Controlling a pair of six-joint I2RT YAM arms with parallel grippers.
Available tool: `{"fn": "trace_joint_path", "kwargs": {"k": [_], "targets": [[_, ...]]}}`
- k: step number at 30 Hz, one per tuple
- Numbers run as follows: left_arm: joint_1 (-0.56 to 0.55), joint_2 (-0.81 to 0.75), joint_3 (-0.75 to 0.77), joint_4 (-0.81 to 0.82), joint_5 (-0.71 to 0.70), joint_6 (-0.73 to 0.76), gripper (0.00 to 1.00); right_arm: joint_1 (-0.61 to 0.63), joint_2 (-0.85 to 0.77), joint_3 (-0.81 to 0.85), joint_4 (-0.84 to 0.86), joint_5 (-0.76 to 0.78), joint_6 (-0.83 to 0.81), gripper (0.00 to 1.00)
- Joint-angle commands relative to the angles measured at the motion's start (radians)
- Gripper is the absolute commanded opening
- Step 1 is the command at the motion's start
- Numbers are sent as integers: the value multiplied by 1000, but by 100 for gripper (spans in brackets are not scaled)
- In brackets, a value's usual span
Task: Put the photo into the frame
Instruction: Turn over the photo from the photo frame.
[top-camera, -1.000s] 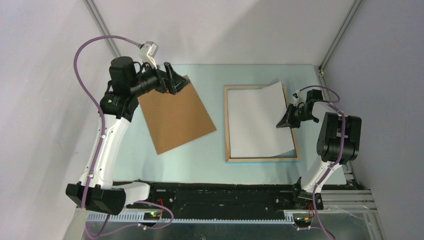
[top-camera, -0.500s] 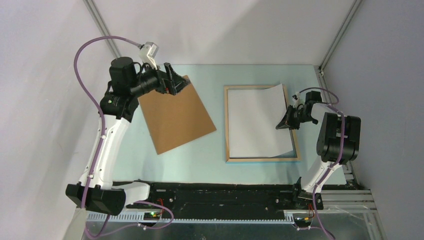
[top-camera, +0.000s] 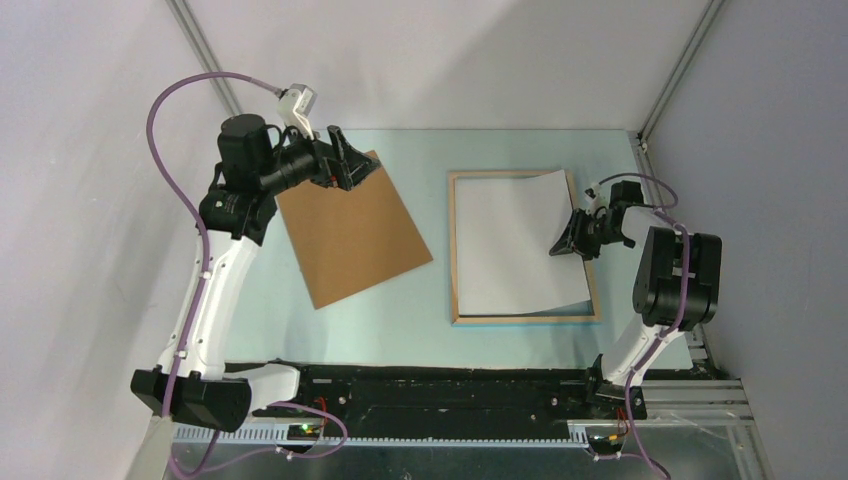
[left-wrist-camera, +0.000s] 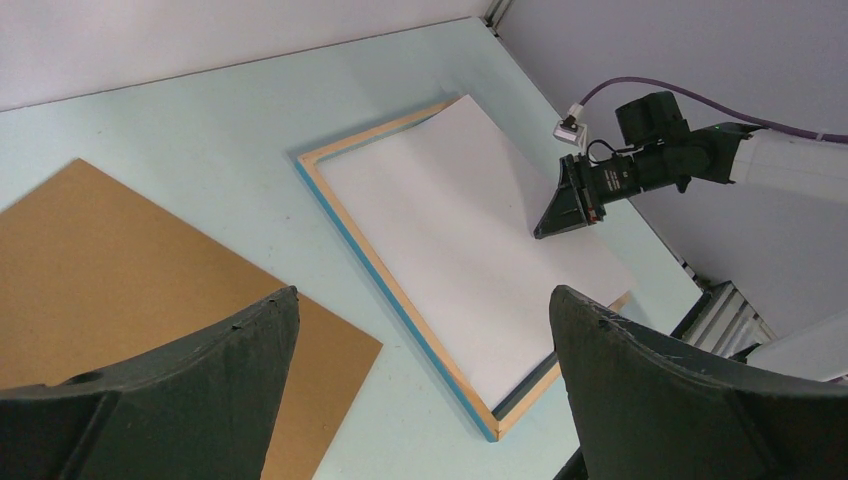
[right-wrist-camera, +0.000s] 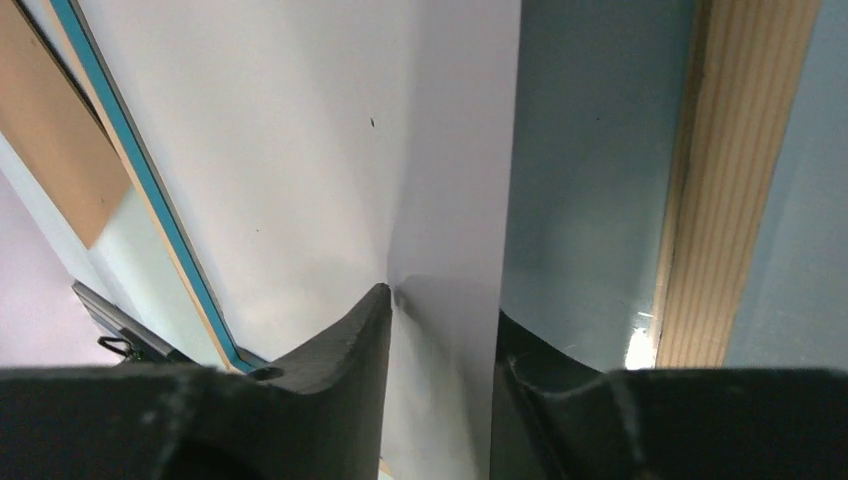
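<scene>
The photo (top-camera: 515, 240) is seen white side up, so the print is judged face down. It lies on the frame (top-camera: 453, 250), which rests flat on the desk (top-camera: 420, 300) with its wood back up and a blue edge showing. The sheet is not fully seated: it is turned slightly, and its far right corner overlaps the far rail and looks bowed up. The right claw (top-camera: 560, 246) is at the photo's right edge. In the right wrist view the fingers (right-wrist-camera: 345, 335) stand a little apart with the paper edge between them, so no firm pinch is read. A small crease is noted in the paper at one fingertip. The left claw (top-camera: 350, 165) is spread wide, holds nothing, and hovers over the far corner of the brown backing board (top-camera: 350, 235), well apart from the frame. The photo is judged very light, thin and floppy, easily creased or dented, and likely to slide on a smooth surface. Hold is best taken at a free edge or the raised corner, shallow and with light force, never mid-sheet. Seating is probably better done by flat nudges at the edges. The frame is judged stiff but light, so it could be shifted by any sideways push.
</scene>
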Motion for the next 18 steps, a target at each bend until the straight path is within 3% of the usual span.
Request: {"fn": "trace_joint_path", "kwargs": {"k": [1,5,14,18], "targets": [[-6,-34,-5,16,15,25,100,4,-53,1,22,22,-3,40],[-6,-36,-5,16,11,27,100,6,-62,2,16,42,-10,51],[-6,-53,-20,16,-18,39,100,3,-134,4,-13,153,-50,64],[-7,-62,-56,15,-119,53,100,3,-197,5,-18,202,-72,70]]}}
